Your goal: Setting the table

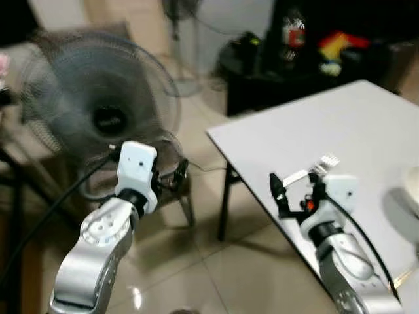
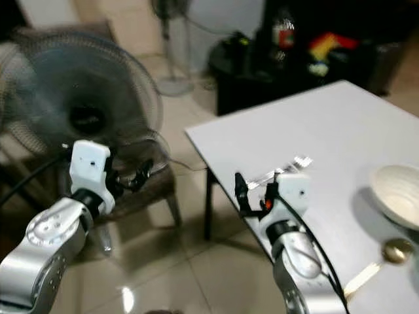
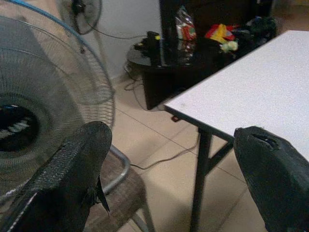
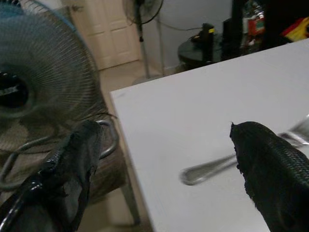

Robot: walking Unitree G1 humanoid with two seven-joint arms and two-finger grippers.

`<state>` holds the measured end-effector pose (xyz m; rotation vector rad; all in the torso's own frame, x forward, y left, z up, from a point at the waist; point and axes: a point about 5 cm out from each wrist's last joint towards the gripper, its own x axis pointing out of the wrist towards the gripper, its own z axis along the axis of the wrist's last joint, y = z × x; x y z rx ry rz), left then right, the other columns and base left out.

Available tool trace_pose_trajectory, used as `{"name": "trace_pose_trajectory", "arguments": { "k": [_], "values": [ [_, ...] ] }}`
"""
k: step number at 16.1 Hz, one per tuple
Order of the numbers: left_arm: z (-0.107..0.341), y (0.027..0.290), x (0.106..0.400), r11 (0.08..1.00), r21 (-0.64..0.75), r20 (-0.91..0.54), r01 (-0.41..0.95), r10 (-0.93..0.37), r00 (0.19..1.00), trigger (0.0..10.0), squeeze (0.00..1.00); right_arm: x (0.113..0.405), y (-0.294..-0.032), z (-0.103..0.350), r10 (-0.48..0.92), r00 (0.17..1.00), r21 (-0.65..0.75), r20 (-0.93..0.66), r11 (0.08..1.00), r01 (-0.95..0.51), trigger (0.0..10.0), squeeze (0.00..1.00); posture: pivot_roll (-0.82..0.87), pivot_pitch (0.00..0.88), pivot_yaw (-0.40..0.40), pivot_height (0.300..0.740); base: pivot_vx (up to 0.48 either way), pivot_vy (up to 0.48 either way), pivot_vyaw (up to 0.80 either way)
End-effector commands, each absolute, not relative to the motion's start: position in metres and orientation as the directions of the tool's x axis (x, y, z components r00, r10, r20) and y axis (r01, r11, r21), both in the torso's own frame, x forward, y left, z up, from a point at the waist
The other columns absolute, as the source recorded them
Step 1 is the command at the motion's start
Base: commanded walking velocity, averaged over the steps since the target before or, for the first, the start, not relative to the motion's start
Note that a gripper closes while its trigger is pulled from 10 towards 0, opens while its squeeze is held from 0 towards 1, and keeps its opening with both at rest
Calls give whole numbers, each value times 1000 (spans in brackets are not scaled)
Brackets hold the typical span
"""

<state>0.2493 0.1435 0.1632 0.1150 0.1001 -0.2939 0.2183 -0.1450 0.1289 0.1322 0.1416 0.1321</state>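
Right gripper (image 2: 255, 190) hovers over the near-left edge of the white rectangular table (image 2: 327, 124), black fingers spread wide and empty, with the silver metal fork (image 4: 212, 166) lying flat on the tabletop just beyond them. A ribbed off-white ceramic bowl (image 2: 398, 194) sits further right on the table, a gold-coloured metal spoon (image 2: 383, 258) lying just in front of it. Left gripper (image 1: 171, 178) is off the table over the tiled floor, near the grey standing fan (image 1: 98, 98) (fingers parted, holding nothing).
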Motion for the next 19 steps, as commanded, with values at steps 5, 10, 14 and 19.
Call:
{"name": "trace_pose_trajectory", "arguments": {
  "k": [5, 10, 14, 19],
  "values": [
    [167, 150, 249, 957, 119, -103, 264, -252, 962, 10000, 0, 227, -139, 129, 174, 977, 154, -119, 976, -155, 10000, 1000, 91, 0, -16, 740, 0, 184, 800],
    [170, 152, 247, 955, 138, -95, 263, -251, 963, 10000, 0, 235, -135, 127, 183, 975, 176, -122, 971, -160, 10000, 1000, 115, 0, -36, 740, 0, 331, 800],
    [170, 154, 247, 952, 146, -101, 269, -256, 961, 10000, 0, 234, -140, 125, 151, 980, 183, -131, 975, -125, 10000, 1000, 104, 0, -27, 740, 0, 331, 352],
    [169, 153, 249, 948, 149, -103, 282, -269, 958, 10000, 0, 234, -148, 120, 106, 980, 152, -166, 985, -81, 10000, 1000, 91, 0, -19, 740, 0, 332, 0]
  ]
}}
